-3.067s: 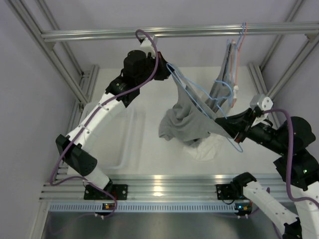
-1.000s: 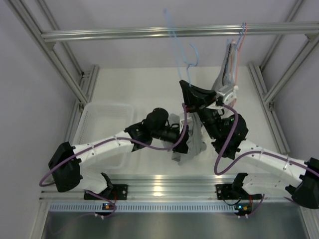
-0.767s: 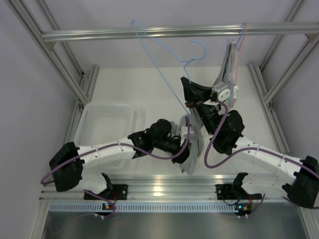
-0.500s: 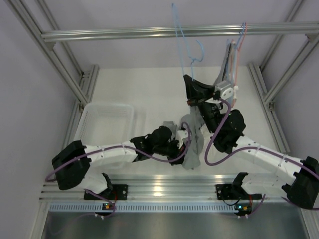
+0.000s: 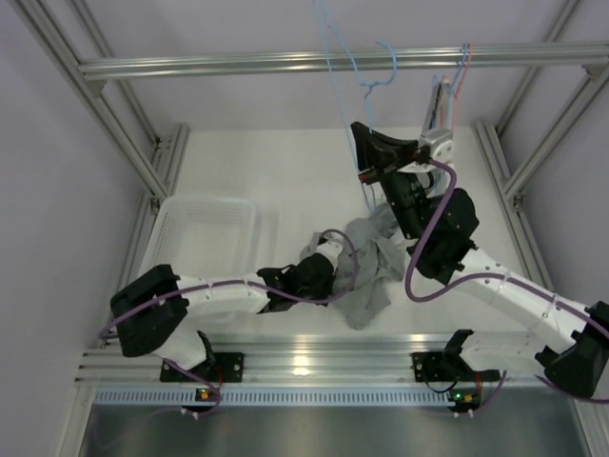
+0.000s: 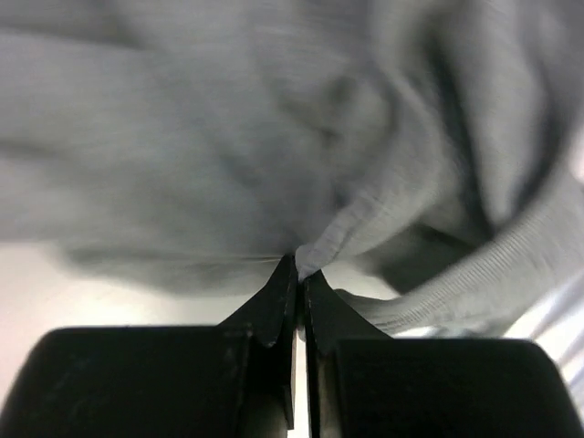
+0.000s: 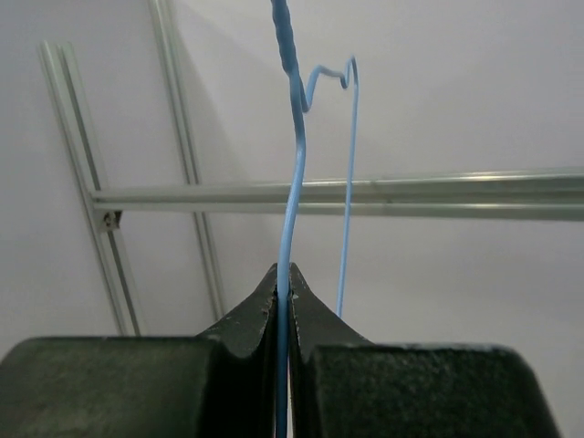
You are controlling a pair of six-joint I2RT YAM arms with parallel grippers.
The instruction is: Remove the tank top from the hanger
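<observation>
the left gripper point(image 6: 298, 266) was pressed together on a small fold of the top point(image 6: 228, 137), grey ribbed cloth bunched at its tips. the right gripper point(image 7: 282, 274) pinched the blue wire of the hanger point(image 7: 294, 182), which rose from its tips toward the rail point(image 5: 238, 65).

the top lay heaped on the tabletop near the middle of the near edge, the left arm low beside it. the hanger stood high over it. the top looked free of the wire, or nearly so. to finish well, the left would draw the cloth low toward the near edge while the right carried the wire up and away, slowly, so a caught strap would slide off rather than lift the heap. the pinch was thin, and a hard tug might slip it.

the left wrist view showed the fold in the jaws, which the overhead view hid under cloth. the right wrist view showed the wire bare above the grip. only the overhead view showed the top and hanger together, the basket point(image 5: 171, 205) by the left edge and other hangers point(image 5: 445, 90) on the rail. whether a strap touched the wire below the right gripper could not be told.
</observation>
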